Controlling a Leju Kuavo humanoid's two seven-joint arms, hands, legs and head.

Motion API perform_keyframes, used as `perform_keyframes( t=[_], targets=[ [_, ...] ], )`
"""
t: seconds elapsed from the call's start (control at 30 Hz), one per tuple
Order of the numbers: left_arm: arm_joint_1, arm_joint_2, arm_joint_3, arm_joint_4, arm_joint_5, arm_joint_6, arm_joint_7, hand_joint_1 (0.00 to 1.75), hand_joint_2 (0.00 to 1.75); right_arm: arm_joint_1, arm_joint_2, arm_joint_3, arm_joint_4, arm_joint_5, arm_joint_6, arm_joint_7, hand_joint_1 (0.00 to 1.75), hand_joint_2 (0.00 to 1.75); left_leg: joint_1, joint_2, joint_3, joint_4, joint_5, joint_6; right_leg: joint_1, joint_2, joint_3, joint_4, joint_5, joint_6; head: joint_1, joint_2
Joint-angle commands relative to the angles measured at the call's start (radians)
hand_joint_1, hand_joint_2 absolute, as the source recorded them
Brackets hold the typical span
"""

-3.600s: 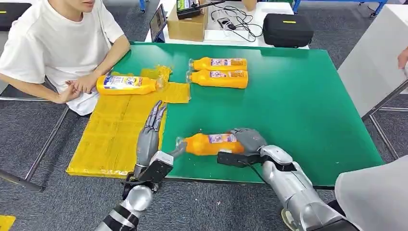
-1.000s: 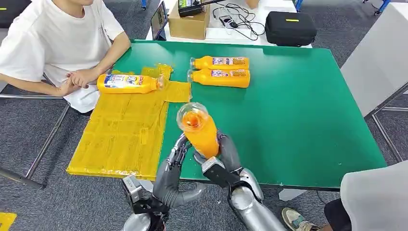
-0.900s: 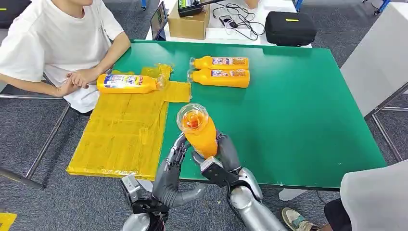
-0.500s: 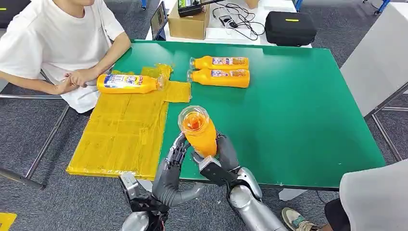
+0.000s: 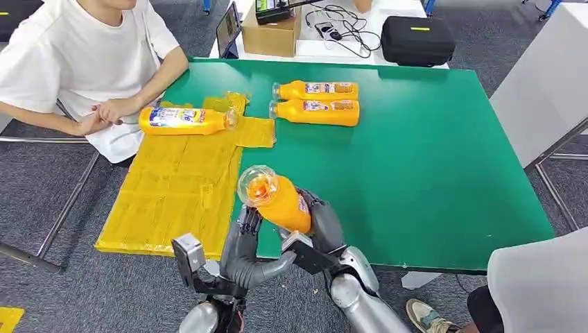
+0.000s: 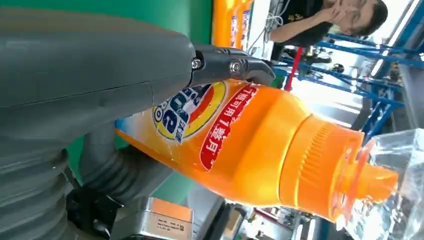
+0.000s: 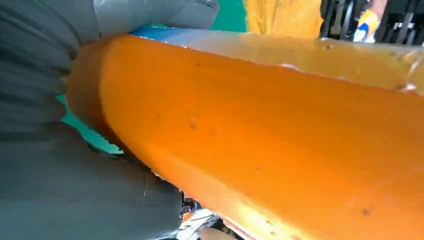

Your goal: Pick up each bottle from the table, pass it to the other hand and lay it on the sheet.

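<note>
An orange bottle (image 5: 283, 206) with a clear cap stands tilted above the table's near edge, cap leaning toward the yellow sheet (image 5: 173, 187). My right hand (image 5: 322, 225) grips its lower body from the right. My left hand (image 5: 246, 243) is open beside it on the left. In the left wrist view its fingers (image 6: 230, 65) lie over the bottle's label (image 6: 220, 130), with the thumb under it. The right wrist view has the bottle (image 7: 275, 125) pressed into the right hand (image 7: 60, 175). One bottle (image 5: 182, 121) lies on the sheet's far end. Two more bottles (image 5: 315, 91) (image 5: 315, 112) lie side by side on the green table (image 5: 430, 152).
A person in a white shirt sits at the left, hands (image 5: 111, 114) by the sheet's far corner. Behind the table stand a cardboard box (image 5: 272, 31) and a black case (image 5: 416, 40). Another person's grey clothing (image 5: 537, 284) is at the lower right.
The right hand lifted the bottle off the table and stood it up. Over the last half second the bottle tipped left and the left hand stayed open beside it.
</note>
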Motion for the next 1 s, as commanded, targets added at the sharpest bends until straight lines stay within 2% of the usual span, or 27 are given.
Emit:
perform_keyframes(
  t=[0.03, 0.1, 0.13, 0.2, 0.53, 0.77, 1.0],
  targets=[
    [-0.057, 0.049, -0.006, -0.013, 0.077, -0.117, 0.003, 0.0, 1.75, 0.003, -0.033, 0.145, 0.029, 0.018, 0.008, -0.022, 1.75, 1.75, 0.0, 0.0, 0.003, -0.001, -0.001, -0.001, 0.001, -0.001, 0.004, -0.001, -0.001, -0.001, 0.0, 0.0],
    [-0.053, 0.044, -0.002, -0.017, 0.068, -0.138, 0.003, 0.0, 1.75, -0.01, -0.033, 0.158, 0.048, 0.038, 0.005, -0.018, 1.75, 1.75, 0.0, 0.0, 0.003, -0.001, -0.001, -0.001, 0.001, -0.001, 0.003, -0.001, -0.001, -0.001, 0.0, 0.0],
    [-0.053, 0.043, -0.004, -0.018, 0.066, -0.151, 0.006, 0.0, 1.75, -0.013, -0.033, 0.161, 0.052, 0.041, 0.008, -0.015, 1.75, 1.75, 0.001, -0.001, 0.007, -0.001, -0.003, -0.001, 0.001, -0.002, 0.008, -0.001, -0.003, -0.002, -0.001, 0.0],
    [-0.054, 0.041, -0.004, -0.019, 0.064, -0.158, 0.008, 0.0, 1.75, -0.02, -0.034, 0.172, 0.059, 0.062, 0.006, -0.009, 1.75, 1.75, 0.001, -0.001, 0.003, -0.001, -0.001, -0.001, 0.001, -0.001, 0.003, -0.001, -0.001, -0.001, 0.0, 0.0],
    [-0.065, 0.028, 0.017, 0.001, 0.106, -0.181, 0.051, 0.0, 1.75, -0.031, -0.052, 0.233, 0.059, 0.12, 0.023, 0.009, 1.75, 1.75, 0.001, 0.0, 0.005, 0.0, -0.002, -0.001, 0.001, -0.001, 0.005, -0.001, -0.002, -0.002, 0.0, 0.0],
    [-0.063, 0.029, -0.001, 0.008, 0.045, -0.157, 0.061, 0.0, 1.75, -0.071, -0.06, 0.288, 0.09, 0.262, -0.015, 0.097, 1.75, 1.75, 0.0, 0.0, 0.003, -0.001, -0.001, 0.0, 0.001, -0.001, 0.004, -0.001, -0.001, -0.001, 0.0, 0.0],
    [-0.064, 0.021, -0.011, 0.031, 0.02, -0.118, 0.08, 0.0, 1.75, -0.066, -0.054, 0.282, 0.079, 0.24, 0.008, 0.109, 1.75, 1.75, 0.0, -0.002, 0.006, -0.001, -0.002, 0.0, 0.001, -0.003, 0.006, -0.001, -0.003, -0.002, 0.0, 0.0]
  ],
)
